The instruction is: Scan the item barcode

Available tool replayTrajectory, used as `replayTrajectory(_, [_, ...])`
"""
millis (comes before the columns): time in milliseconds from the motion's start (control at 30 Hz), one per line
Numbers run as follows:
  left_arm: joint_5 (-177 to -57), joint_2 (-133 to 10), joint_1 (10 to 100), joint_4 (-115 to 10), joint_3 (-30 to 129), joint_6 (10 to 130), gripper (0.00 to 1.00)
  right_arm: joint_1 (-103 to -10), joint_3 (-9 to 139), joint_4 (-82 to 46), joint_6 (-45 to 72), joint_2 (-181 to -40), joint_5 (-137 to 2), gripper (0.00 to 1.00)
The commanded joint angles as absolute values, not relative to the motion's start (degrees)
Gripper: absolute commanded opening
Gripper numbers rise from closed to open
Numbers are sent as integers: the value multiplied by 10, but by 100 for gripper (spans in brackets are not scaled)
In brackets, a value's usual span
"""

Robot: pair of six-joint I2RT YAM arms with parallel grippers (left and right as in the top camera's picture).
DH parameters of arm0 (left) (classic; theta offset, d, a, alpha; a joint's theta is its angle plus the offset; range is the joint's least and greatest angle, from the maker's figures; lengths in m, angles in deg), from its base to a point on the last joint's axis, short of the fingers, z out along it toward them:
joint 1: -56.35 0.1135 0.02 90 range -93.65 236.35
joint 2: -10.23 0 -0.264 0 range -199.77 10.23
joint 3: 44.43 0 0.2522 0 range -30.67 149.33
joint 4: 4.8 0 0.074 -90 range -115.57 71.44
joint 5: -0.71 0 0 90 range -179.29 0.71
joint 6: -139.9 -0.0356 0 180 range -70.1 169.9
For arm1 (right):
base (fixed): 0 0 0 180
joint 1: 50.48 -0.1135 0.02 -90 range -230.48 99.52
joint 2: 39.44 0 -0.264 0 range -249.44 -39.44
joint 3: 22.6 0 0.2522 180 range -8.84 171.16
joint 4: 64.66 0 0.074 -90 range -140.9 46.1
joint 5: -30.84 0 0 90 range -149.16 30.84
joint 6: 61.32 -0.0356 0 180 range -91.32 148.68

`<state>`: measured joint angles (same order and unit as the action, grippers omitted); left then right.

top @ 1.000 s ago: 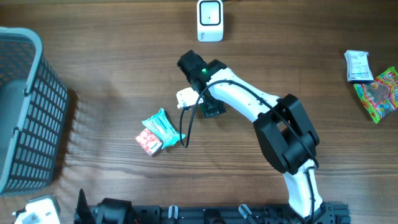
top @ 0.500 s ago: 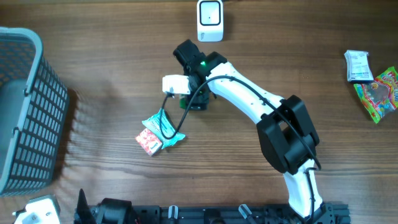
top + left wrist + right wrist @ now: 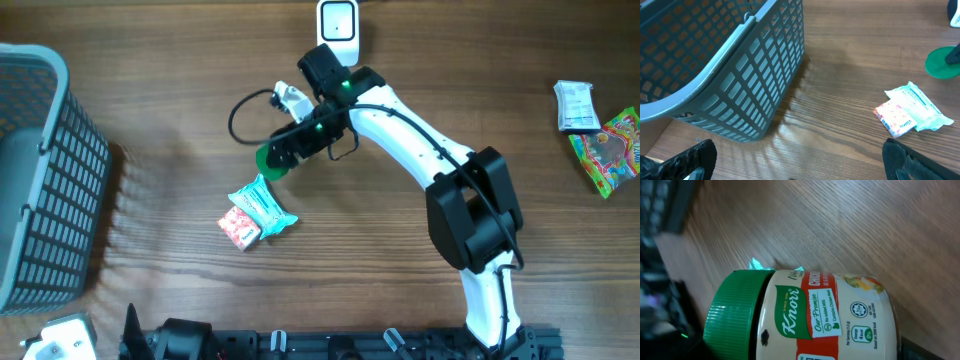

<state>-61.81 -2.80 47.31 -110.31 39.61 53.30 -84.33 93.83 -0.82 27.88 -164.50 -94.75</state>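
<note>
The jar (image 3: 810, 315) is a small stock-powder tub with a green lid (image 3: 732, 315) and a glossy printed label. It looks rigid and fairly light to me. The smooth round wall could let it turn or slip in a loose pinch. The sensible place to hold it is across the body below the lid, keeping the label face free so that the code can be shown (I can't make out the barcode itself from here).

It is off the table (image 3: 150, 90), lying on its side in the right gripper (image 3: 300, 138). The jaws are clamped around its body and the lid points down and to the left. It hangs just below and left of the white scanner (image 3: 338, 20), close to it but not in front of its window.

The right arm reaches up from the near edge and folds at the elbow. Its white forearm slants up and left toward the scanner, with the wrist rolled over so the jar sits sideways.

The left gripper (image 3: 800, 165) is parked high at the near-left corner. Its fingers are spread wide with nothing between them, and it faces the grey basket (image 3: 740, 75). A pair of small packets (image 3: 258, 210) lies on the wood below the jar, close to it in the picture.
</note>
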Motion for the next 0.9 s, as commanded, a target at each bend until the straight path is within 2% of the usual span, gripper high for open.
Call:
replayTrajectory(0, [-623, -22, 475, -1102, 395, 538, 100, -845, 923, -34, 164, -1643, -1008, 90])
replayTrajectory(133, [-623, -22, 475, -1102, 395, 538, 100, -845, 883, -68, 140, -1649, -1016, 84])
replayTrajectory(300, [-623, -22, 475, -1102, 395, 538, 100, -845, 854, -89, 113, -1649, -1010, 84])
replayTrajectory(500, [-623, -22, 475, -1102, 395, 538, 100, -845, 799, -159, 78, -1649, -1037, 86])
replayTrajectory(567, [-623, -22, 475, -1102, 395, 538, 100, -845, 791, -171, 79, -1649, -1036, 92])
replayTrajectory(867, [-623, -22, 475, -1102, 395, 538, 100, -835, 788, -159, 99, -1650, -971, 94])
